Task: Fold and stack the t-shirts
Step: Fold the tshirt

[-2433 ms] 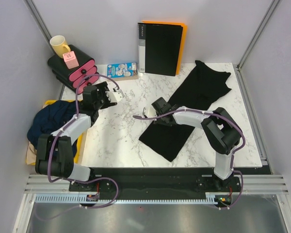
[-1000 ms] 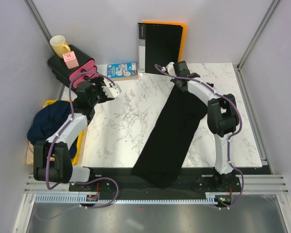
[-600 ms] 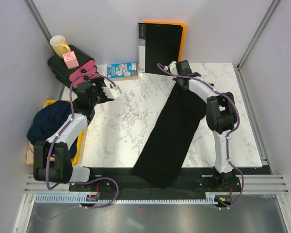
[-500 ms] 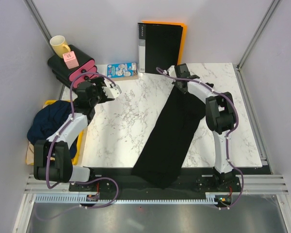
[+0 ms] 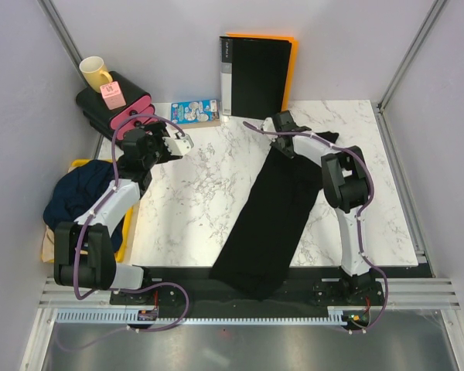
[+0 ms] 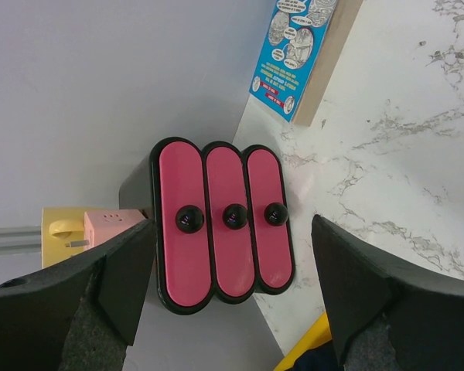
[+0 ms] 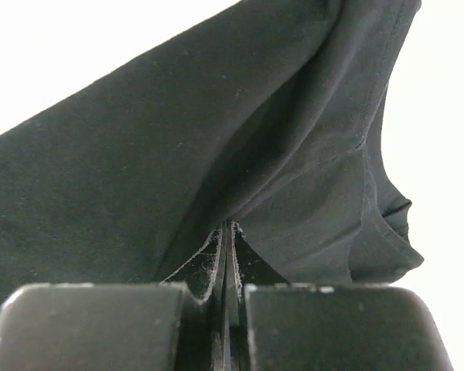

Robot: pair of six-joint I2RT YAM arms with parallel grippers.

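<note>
**Matt cloth, faintly shiny marble-look top, glossy plastic**

The black t-shirt [image 7: 178, 154] pinched in my right pincer [image 7: 228, 232] is soft, matt knit cloth. It is smooth, with fine stitched hems, and gathered into folds. My right fingers [image 7: 93, 325] look like matt black plastic, with pale lint clinging to their inner edges. The table [image 5: 193, 201] has a smooth white marble-look top with grey veins and a slight sheen. At the table's far left corner, a case [image 6: 220, 220] shows glossy pink plastic panels in a black rim. Near it on the table lies a booklet [image 6: 294, 54] of glossy printed paper. Off the table's left edge, the navy t-shirt [image 5: 81, 193] is crumpled matt cloth. At the table's far edge, the binder [image 5: 255, 77] has a smooth black cover.
</note>
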